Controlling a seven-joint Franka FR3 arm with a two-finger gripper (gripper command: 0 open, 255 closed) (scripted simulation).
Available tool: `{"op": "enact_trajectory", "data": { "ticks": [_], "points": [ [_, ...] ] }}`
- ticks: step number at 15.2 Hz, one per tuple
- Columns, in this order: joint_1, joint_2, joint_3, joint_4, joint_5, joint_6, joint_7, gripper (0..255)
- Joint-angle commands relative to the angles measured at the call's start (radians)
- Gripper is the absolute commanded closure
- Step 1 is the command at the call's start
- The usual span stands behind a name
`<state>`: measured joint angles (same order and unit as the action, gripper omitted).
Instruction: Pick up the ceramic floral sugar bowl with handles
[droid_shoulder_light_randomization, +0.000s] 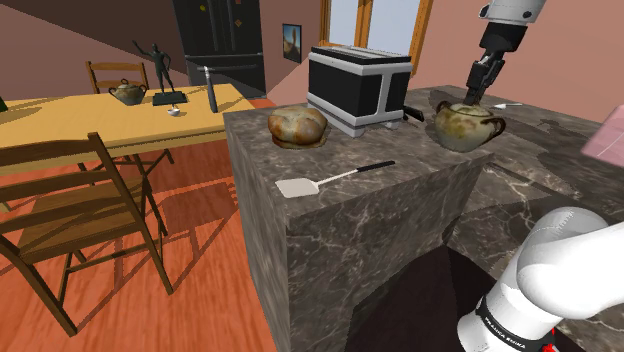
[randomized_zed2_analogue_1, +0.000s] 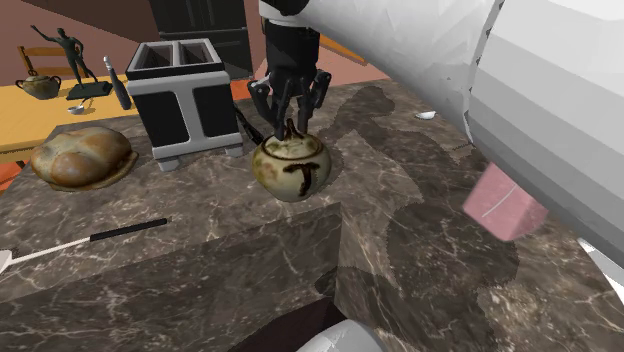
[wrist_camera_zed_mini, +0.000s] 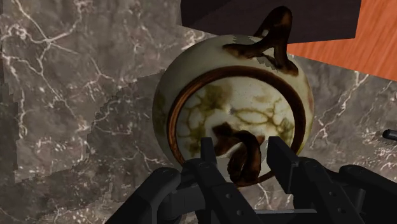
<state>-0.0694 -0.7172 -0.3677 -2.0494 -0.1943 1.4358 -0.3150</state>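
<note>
The sugar bowl (droid_shoulder_light_randomization: 465, 127) is a round, cream-and-olive mottled pot with dark brown handles and a lid. It stands upright on the dark marble counter (droid_shoulder_light_randomization: 340, 215), beside the toaster. My black gripper (droid_shoulder_light_randomization: 476, 91) hangs straight down over its lid. In the second exterior view the gripper (randomized_zed2_analogue_1: 290, 112) has a fingertip on each side of the small brown knob on top of the bowl (randomized_zed2_analogue_1: 291, 170). In the wrist view the fingers (wrist_camera_zed_mini: 209, 154) stand apart, with the knob (wrist_camera_zed_mini: 243, 158) between them and a small gap on either side. One brown side handle (wrist_camera_zed_mini: 273, 35) sticks out past the lid.
A black-and-silver toaster (droid_shoulder_light_randomization: 358, 88) stands close to the bowl on the shoulder view's left. Further left lie a brown loaf (droid_shoulder_light_randomization: 297, 125) and a spatula (droid_shoulder_light_randomization: 333, 179). A pink block (randomized_zed2_analogue_1: 503, 205) lies on the lower counter. A wooden table (droid_shoulder_light_randomization: 120, 125) and chair (droid_shoulder_light_randomization: 80, 215) stand beyond.
</note>
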Motion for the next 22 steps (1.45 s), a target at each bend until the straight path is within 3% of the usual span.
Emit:
{"op": "enact_trajectory", "data": {
  "ticks": [1,5,22],
  "points": [
    [0.000,0.000,-0.001,-0.001,-0.001,0.000,0.000,255],
    [0.000,0.002,0.000,0.000,0.000,0.000,0.000,255],
    [0.025,0.122,0.004,0.304,0.031,-0.186,-0.020,255]
  ]
}}
